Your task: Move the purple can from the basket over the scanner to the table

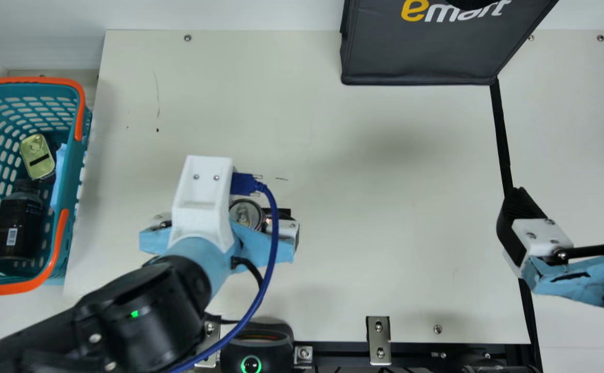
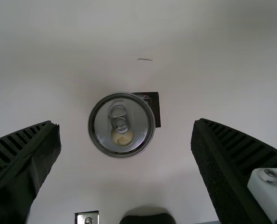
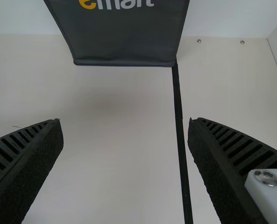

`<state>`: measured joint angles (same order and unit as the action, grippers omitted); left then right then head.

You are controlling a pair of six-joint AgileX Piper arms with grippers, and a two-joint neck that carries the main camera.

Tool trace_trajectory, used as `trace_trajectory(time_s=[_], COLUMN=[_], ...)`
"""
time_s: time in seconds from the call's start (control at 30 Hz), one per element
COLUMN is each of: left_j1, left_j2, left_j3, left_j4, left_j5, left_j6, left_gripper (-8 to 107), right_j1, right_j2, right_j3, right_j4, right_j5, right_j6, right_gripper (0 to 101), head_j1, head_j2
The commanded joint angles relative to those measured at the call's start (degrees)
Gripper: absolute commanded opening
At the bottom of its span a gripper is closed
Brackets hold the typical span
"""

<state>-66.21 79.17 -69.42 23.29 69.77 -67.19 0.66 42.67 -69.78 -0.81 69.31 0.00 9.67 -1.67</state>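
The left pincer (image 2: 125, 122) is hovering released around the can (image 2: 121, 125), its 2 fingers standing apart from the sides, so nothing is gripping it. The can is standing upright on the tabletop (image 1: 385, 207), lid up, right of the basket (image 1: 74, 155) and farther than the scanner (image 1: 253, 352); its flat base is presumably keeping it steady. The task is seemingly still at the grasping stage, with closing the fingers on the can and then a lift probably remaining. At right, the right pincer (image 3: 125, 122) is hanging open, leaving the left arm room.
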Motion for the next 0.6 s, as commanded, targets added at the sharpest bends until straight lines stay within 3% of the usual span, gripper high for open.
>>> trace_trajectory(time_s=[0.0,0.57], left_j1=[0.19,3.58], left_j2=[1.24,8.06], left_j3=[-0.15,1.68], left_j4=[-0.24,-0.15], left_j5=[-0.07,-4.21], left_j6=[-1.07,-7.13], left_gripper=[90,90], right_j1=[0.0,0.0], right_j2=[0.0,0.0], right_j3=[0.0,0.0], right_j4=[0.0,0.0], right_j5=[0.0,0.0], right_j6=[0.0,0.0], right_gripper=[95,95], head_j1=[-1.75,-1.75], head_j2=[0.09,0.09])
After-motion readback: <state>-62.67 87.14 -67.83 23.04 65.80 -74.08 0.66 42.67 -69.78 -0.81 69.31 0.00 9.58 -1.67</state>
